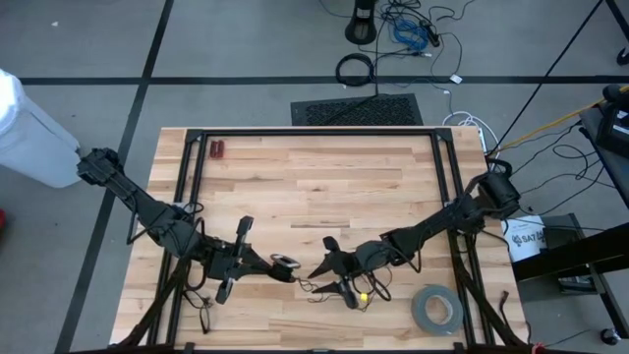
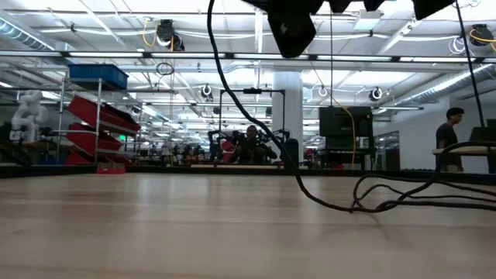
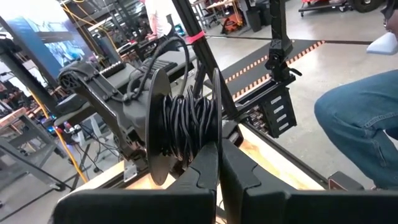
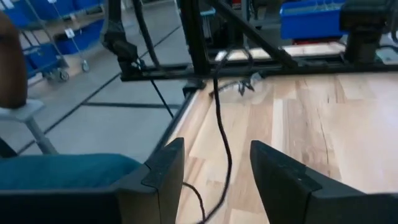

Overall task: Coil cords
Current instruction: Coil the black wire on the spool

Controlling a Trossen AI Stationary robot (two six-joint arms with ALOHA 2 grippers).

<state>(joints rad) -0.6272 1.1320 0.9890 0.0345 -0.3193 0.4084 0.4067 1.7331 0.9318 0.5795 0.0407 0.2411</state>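
Cord [image 4: 222, 134], thin, black and wiry, trails loose over the pale planked table [image 1: 314, 187] near its front edge, part wound on a black spool [image 3: 177, 127]. Left gripper [image 1: 257, 262] reaches high toward centre, jaws clenched. Right gripper [image 1: 329, 258] faces it, jaws released, astride the cord.

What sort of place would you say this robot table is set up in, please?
Most likely a large robotics lab or workshop. Beyond the wooden table, the low view shows an open hall with red storage bins on shelving and ceiling strip lights, and a person standing by another workstation.
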